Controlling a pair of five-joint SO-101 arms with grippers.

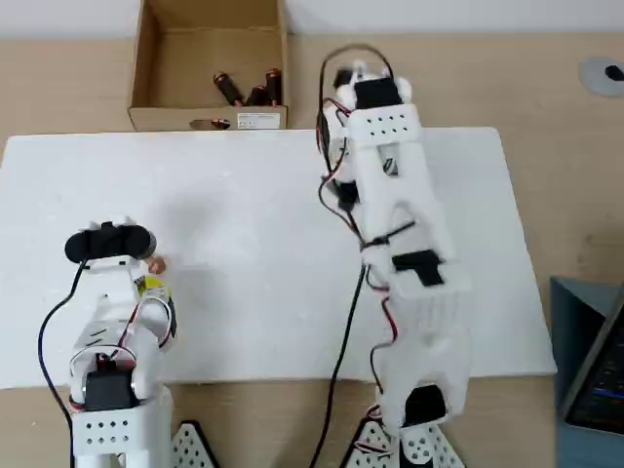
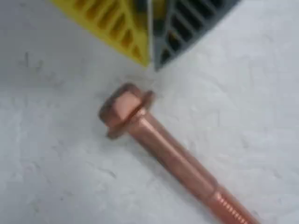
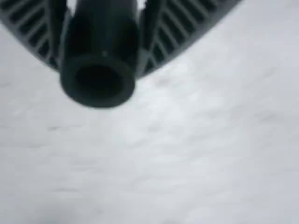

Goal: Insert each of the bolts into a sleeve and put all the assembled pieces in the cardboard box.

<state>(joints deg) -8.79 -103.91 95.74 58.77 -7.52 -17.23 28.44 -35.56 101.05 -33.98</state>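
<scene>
Nothing legible; the label (image 1: 258,121) on the cardboard box (image 1: 175,119) is too small

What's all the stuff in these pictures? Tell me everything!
bolt: one, copper, lying on the white board by the left claw
sleeve: one, dark, held in the right claw
assembled pieces: about three, copper and black, inside the cardboard box
cardboard box: one, brown, beyond the board's far edge
white board: one, on the table
table: one, tan wood
laptop: one, dark, beside the board
left claw: yellow and grey, shut, empty
right claw: dark grey, shut on the sleeve
</scene>
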